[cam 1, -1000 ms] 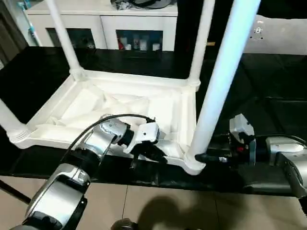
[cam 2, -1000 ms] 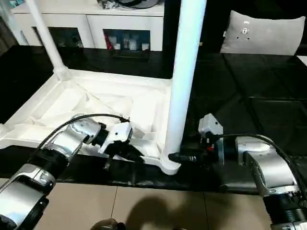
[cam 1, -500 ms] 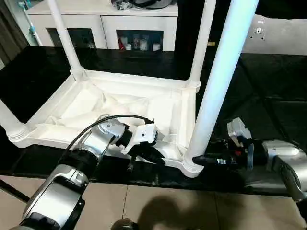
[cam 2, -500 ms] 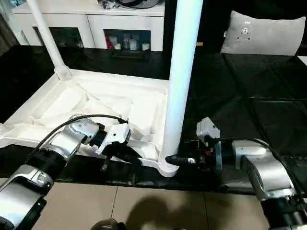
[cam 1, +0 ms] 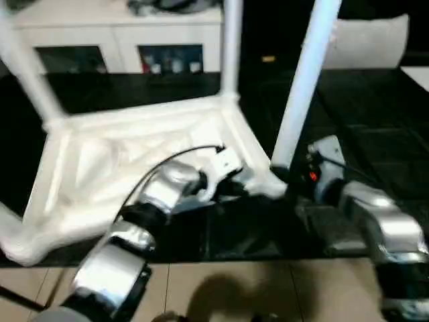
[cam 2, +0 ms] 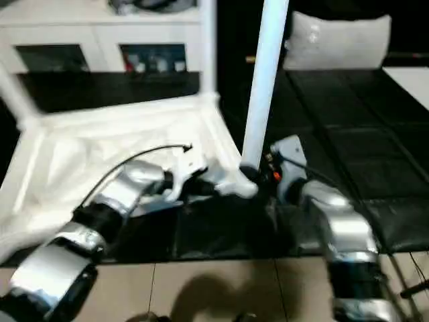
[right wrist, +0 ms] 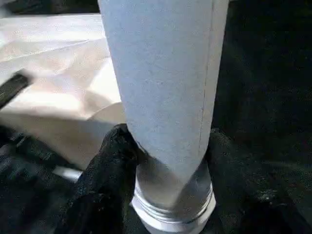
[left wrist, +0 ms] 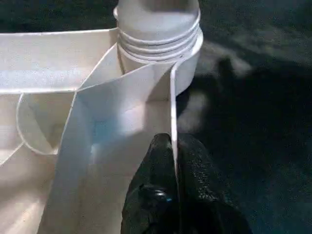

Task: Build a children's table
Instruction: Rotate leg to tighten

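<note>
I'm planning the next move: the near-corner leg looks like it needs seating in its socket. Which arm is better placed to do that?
Probably the right. The right gripper already has its fingers on either side of the leg just above the corner socket, while the left gripper is shut on the tabletop's rim, steadying it.

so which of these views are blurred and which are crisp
Left eye view and right eye view: motion-smeared throughout, the table top, cabinet and both forearms soft-edged. Left wrist view: crisp on the table's rim, dark beyond it. Right wrist view: sharp on the leg, with the gripper's black fingers on either side of its base.
</note>
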